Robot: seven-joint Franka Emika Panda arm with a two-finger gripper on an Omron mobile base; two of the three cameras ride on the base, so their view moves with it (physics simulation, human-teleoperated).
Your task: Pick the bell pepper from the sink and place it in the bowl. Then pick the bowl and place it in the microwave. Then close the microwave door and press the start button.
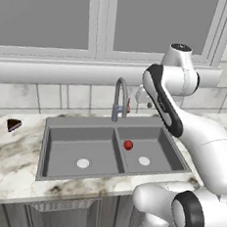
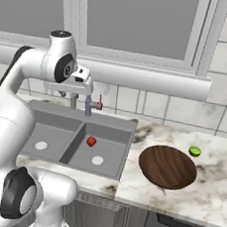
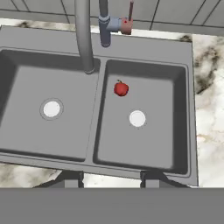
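The small red bell pepper (image 1: 128,145) (image 2: 91,141) (image 3: 121,89) lies on the floor of the right basin of the grey sink (image 1: 80,124) (image 2: 51,111) (image 3: 144,43), close to the divider and behind the round drain. My gripper (image 3: 111,179) (image 2: 84,86) hangs high above the sink, looking down into it, open with nothing between its fingers. On the counter to the right of the sink rests the dark brown bowl (image 2: 168,166), with nothing in it. The microwave and its door are out of view.
The curved grey faucet (image 1: 120,99) (image 3: 83,35) rises behind the divider, just beyond my hand. A small green fruit (image 2: 195,151) lies behind the bowl. A dark wedge-shaped item (image 1: 14,124) sits on the counter left of the sink. A window ledge juts out above.
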